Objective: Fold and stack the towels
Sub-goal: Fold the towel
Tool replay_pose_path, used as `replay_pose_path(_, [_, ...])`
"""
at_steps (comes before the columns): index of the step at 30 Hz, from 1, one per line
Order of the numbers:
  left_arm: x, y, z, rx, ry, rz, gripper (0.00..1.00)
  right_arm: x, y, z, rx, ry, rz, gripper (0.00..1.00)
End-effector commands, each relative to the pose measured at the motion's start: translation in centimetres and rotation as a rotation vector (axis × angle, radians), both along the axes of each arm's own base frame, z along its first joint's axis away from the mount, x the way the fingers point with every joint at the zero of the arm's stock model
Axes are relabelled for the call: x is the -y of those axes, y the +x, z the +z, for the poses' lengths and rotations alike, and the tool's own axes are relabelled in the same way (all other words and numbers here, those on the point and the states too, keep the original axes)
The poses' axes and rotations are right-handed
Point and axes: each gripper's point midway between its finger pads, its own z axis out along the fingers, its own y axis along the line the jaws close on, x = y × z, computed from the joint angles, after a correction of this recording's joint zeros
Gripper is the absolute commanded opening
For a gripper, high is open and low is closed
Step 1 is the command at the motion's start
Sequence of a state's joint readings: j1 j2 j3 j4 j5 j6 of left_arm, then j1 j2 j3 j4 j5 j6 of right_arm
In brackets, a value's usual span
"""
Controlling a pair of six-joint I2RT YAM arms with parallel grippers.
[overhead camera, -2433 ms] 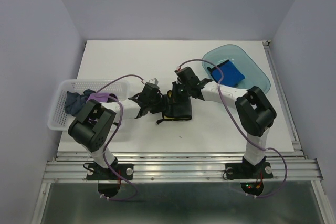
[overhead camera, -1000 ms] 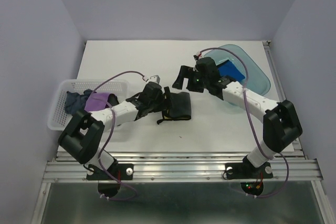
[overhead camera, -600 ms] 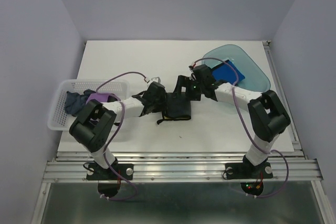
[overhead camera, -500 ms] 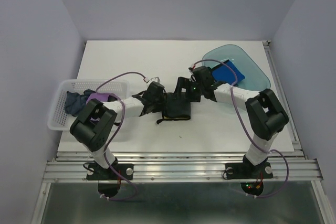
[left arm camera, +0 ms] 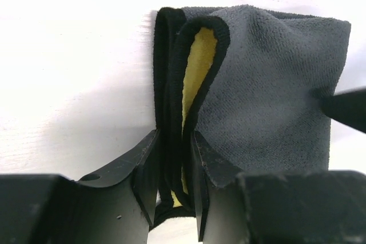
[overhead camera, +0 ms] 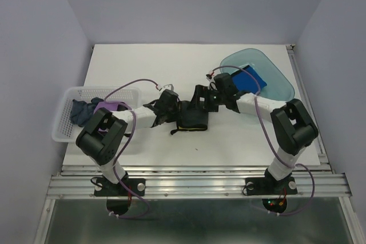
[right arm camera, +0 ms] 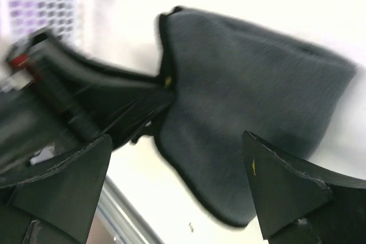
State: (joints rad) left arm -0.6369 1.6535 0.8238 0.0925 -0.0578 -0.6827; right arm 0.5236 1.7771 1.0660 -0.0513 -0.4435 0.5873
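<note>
**Gently now: pinching the towel's edge for a fold**

My left claw is closed tight on the black edge of the dark towel. Two layers of that edge are squeezed between my fingers, and some yellow peeks out from inside. The dark towel lies near the middle of the tabletop. My right claw hangs just over the same towel with its fingers spread wide, holding nothing.

To fold it well, I think I should hold both layers so none slips out. Then I should lift only a little and carry the edge straight across so the sides line up. My right claw could press the other side down so the towel does not slide.

My left arm lies low and reaches in from the left edge. My right arm bends in from the right, past the teal tray at the far right corner, where the blue towel sits. The purple towel and the navy towel are in the white basket by the left edge.
</note>
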Motion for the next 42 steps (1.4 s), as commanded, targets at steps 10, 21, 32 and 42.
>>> replay_pose_path(10, [-0.1,-0.4,0.3,0.008,-0.047,0.017,0.37,0.4,-5.6,0.9,0.023,0.101,0.046,1.00])
replay_pose_path(21, [-0.1,-0.8,-0.1,-0.005,-0.051,0.019,0.37,1.0,-4.7,-1.3,0.004,0.018,0.012,1.00])
replay_pose_path(32, [0.2,-1.1,0.7,0.024,-0.087,-0.002,0.37,7.0,-0.8,2.4,0.157,-0.272,-0.250,1.00])
replay_pose_path(42, [0.8,-1.9,0.3,0.007,-0.130,-0.025,0.37,6.9,1.5,-0.1,0.132,-0.384,-0.239,0.92])
